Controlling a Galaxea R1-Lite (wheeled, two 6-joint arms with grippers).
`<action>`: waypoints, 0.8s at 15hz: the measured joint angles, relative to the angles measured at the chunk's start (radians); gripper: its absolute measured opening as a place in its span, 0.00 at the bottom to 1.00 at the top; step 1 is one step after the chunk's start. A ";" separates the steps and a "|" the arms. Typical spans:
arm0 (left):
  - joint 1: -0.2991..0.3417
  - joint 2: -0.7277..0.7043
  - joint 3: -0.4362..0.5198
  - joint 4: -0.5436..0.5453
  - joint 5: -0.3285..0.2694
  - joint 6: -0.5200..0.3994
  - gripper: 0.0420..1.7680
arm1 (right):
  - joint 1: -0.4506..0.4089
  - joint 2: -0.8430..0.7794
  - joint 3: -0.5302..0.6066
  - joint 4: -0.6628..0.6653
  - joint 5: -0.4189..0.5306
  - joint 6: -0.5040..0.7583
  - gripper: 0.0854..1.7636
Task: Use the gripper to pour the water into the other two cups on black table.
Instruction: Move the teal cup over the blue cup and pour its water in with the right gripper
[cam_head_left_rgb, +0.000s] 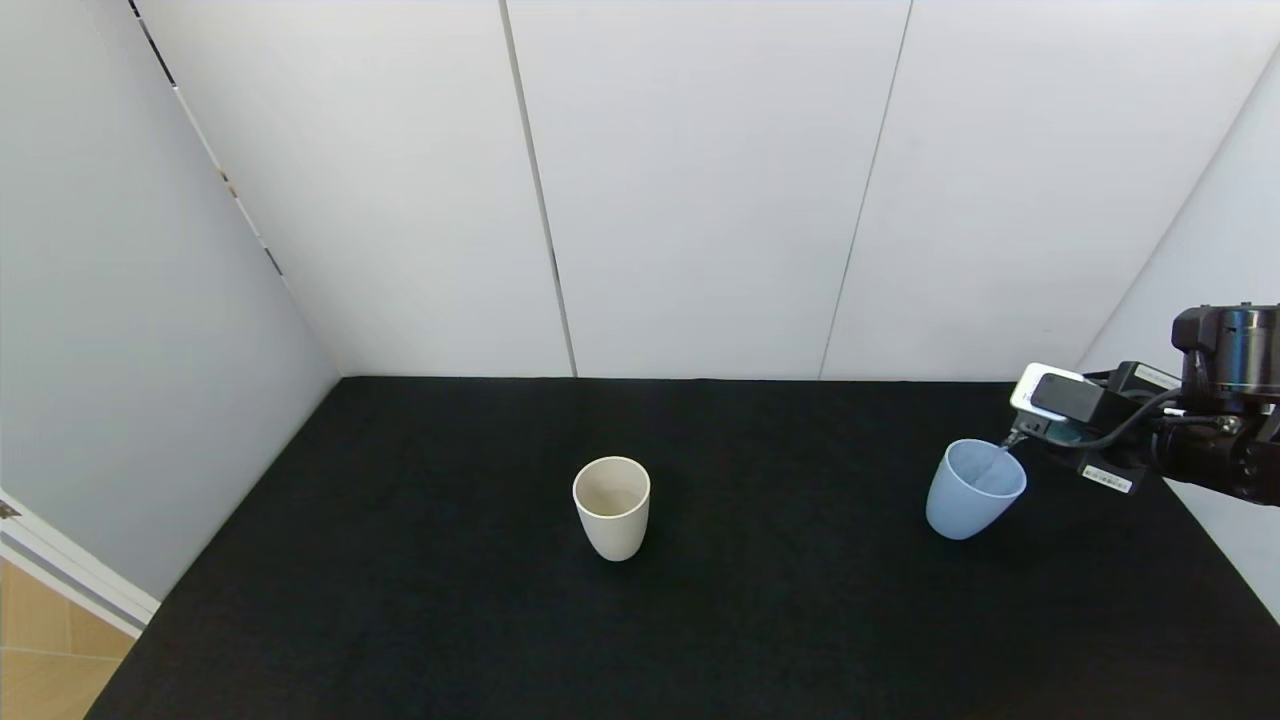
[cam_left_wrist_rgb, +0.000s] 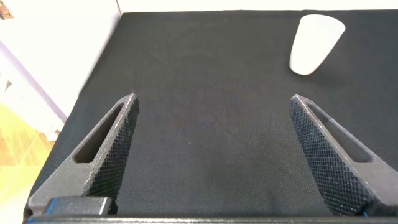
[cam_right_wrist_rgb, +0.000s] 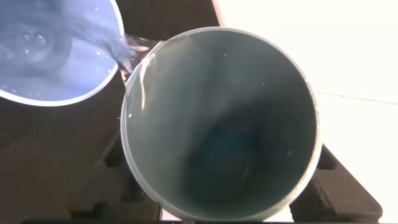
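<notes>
My right gripper (cam_head_left_rgb: 1042, 428) is shut on the teal-green cup (cam_right_wrist_rgb: 221, 124) and holds it tipped over the periwinkle blue cup (cam_head_left_rgb: 975, 490) at the right of the black table (cam_head_left_rgb: 400, 600). A thin stream of water (cam_right_wrist_rgb: 127, 50) runs from the teal rim into the blue cup (cam_right_wrist_rgb: 50, 50), where it ripples. The teal cup looks nearly drained. The cream-beige cup (cam_head_left_rgb: 611, 505) stands upright at the table's middle; I cannot see water in it. My left gripper (cam_left_wrist_rgb: 214, 97) is open and empty above the table, with the cream cup (cam_left_wrist_rgb: 316, 43) well beyond it.
White wall panels (cam_head_left_rgb: 700, 200) close the table at the back and both sides. The table's left edge drops to a wooden floor (cam_head_left_rgb: 40, 650). Bare black cloth lies between the two cups and in front of them.
</notes>
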 joint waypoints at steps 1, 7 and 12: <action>0.000 0.000 0.000 0.000 0.000 0.000 0.97 | 0.000 0.000 0.000 0.001 0.000 0.001 0.68; 0.000 0.000 0.000 0.000 0.000 0.000 0.97 | 0.002 -0.003 0.012 0.007 0.007 0.047 0.68; 0.000 0.000 0.000 0.000 0.000 0.000 0.97 | 0.029 -0.010 0.030 0.009 0.019 0.217 0.68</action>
